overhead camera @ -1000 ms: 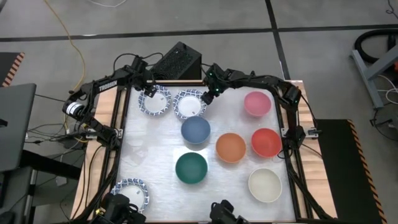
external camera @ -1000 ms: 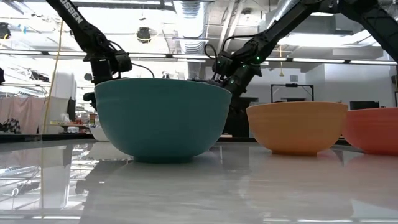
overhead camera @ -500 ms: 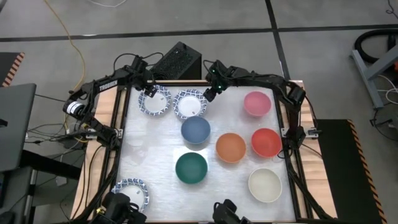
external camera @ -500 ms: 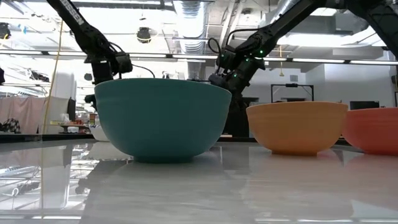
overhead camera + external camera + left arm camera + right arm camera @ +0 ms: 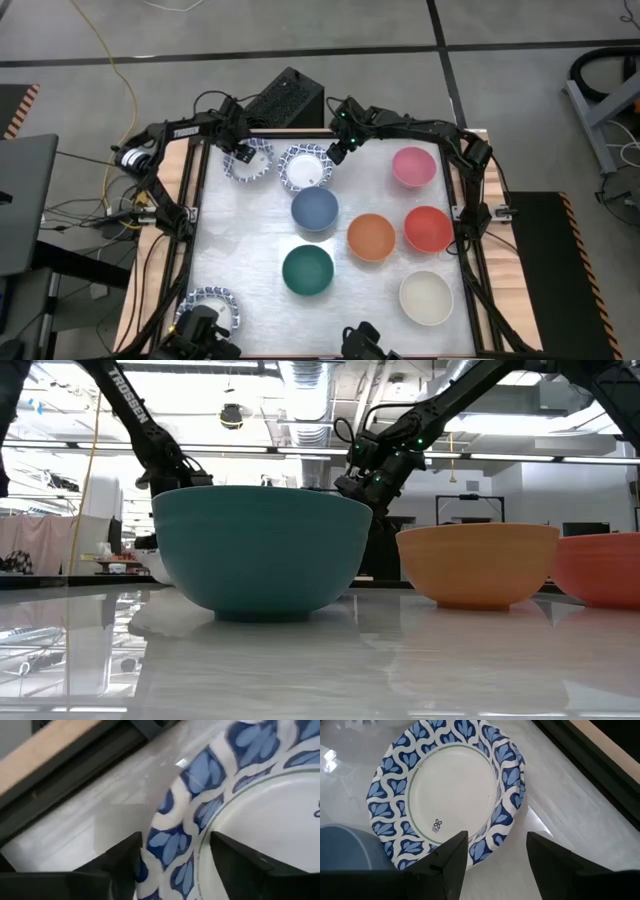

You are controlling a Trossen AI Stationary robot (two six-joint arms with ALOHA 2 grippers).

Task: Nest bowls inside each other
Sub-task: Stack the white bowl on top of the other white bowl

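Moved: our left gripper (image 5: pixel 172 855) lowered astride patterned bowl (image 5: pixel 247 162) rim, jaws apart | right gripper (image 5: pixel 495 851) hovering, jaws apart | step: grasping; next: pinch, lift.

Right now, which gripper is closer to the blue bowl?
The right gripper. It hovers just past the patterned bowl that sits next to the blue bowl. The left gripper is farther off, straddling the rim of the other patterned bowl at the table's far left.

You see the teal bowl (image 5: pixel 262 548) hide the far patterned bowls in the low view, while the picture's three-o'clock edge cuts the red bowl (image 5: pixel 600 568).
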